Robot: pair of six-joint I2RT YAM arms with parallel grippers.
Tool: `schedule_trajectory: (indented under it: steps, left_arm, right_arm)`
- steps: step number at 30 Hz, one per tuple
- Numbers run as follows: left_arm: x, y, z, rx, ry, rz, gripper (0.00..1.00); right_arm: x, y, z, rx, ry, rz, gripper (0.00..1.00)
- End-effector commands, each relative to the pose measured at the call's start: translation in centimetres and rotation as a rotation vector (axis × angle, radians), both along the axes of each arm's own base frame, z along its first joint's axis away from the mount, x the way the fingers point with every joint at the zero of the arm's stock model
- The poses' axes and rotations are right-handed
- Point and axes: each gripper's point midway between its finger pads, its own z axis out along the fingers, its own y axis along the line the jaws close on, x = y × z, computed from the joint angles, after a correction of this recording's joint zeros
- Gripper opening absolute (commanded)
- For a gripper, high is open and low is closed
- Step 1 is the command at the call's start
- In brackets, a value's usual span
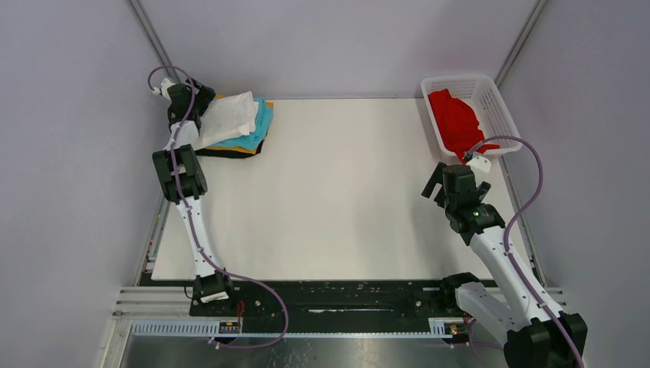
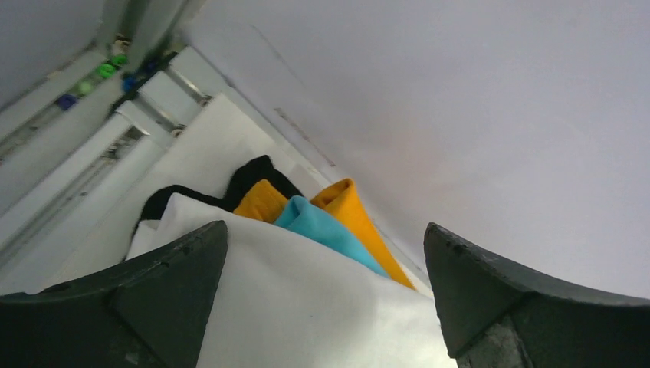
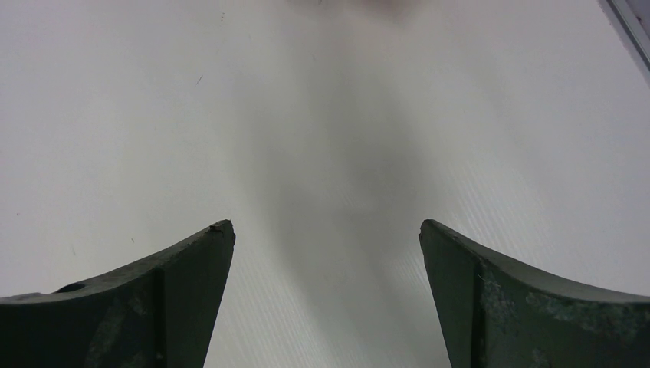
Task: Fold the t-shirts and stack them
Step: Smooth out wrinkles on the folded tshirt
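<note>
L gripper (image 2: 326,238): jaws spread wide, nothing clamped, positioned over white t-shirt (image 2: 306,307) atop stack at far-left corner of table (image 1: 345,199). Teal t-shirt (image 2: 322,226), orange t-shirt (image 2: 352,207), black t-shirt (image 2: 253,172) lie beneath. R gripper (image 3: 326,230): likewise released, above table nr basket (image 1: 502,115). Red t-shirt (image 1: 454,121) lies crumpled inside basket.

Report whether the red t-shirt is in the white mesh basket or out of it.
In. The red cotton t-shirt lies crumpled inside the white plastic mesh basket, within its walls and not yet folded.
</note>
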Motion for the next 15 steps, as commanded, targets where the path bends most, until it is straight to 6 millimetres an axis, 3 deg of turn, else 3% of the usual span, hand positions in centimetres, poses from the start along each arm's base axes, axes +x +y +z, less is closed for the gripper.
schedule_trajectory:
  steps: [1, 6, 10, 15]
  left_arm:
    - [1.4, -2.8, 5.0, -0.112, -0.169, -0.122, 0.99]
    - [0.7, -6.2, 8.9, -0.129, -0.236, -0.248, 0.99]
    - [-1.0, -8.4, 11.7, -0.026, -0.241, -0.283, 0.99]
    - [-2.7, -10.3, 14.0, -0.012, -0.264, -0.326, 0.99]
  right_arm:
    - [1.2, 0.4, 2.5, 0.021, -0.080, 0.009, 1.00]
    - [0.9, 0.7, 3.1, 0.039, -0.103, 0.028, 0.99]
    - [0.6, 0.6, 3.2, 0.034, -0.117, 0.033, 0.99]
    - [0.3, 0.9, 3.2, 0.044, -0.128, 0.052, 1.00]
